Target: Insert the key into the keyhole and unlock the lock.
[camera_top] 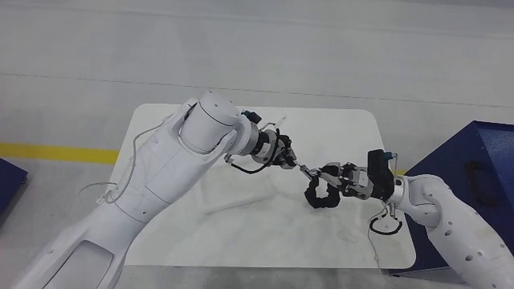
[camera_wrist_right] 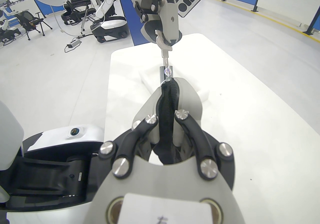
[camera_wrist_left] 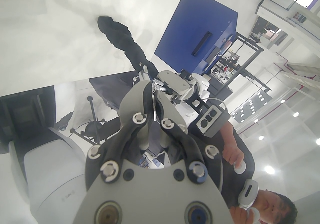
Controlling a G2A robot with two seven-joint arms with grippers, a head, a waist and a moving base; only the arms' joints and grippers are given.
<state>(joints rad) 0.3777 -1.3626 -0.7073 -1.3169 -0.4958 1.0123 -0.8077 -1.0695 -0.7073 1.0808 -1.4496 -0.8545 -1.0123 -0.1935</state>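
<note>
Holds a small silver metal key [camera_wrist_right: 165, 51] by its head in the left gripper [camera_wrist_right: 163, 38], jaws clenched on it, with the blade pointed straight at the right gripper [camera_wrist_right: 170, 85]. Grips in the right jaws, closed tight, a black fabric-sheathed cable lock [camera_wrist_right: 168, 105] just behind its short shiny silver cylinder head [camera_wrist_right: 166, 73], with that head sticking out past the jaw tips toward the key. Sets key and cylinder in one line, blade tip at the cylinder's end face; depth of entry impossible to tell, keyhole itself too small to make out. Carries both in the air over the white counter [camera_top: 241, 233], near its middle, grippers nose to nose. Lets the rest of the black cable hang in a curled loop under the right gripper, seen from the top; cannot tell whether touching the counter. Beside the counter's right end, a dark blue cabinet [camera_top: 474, 160].
</note>
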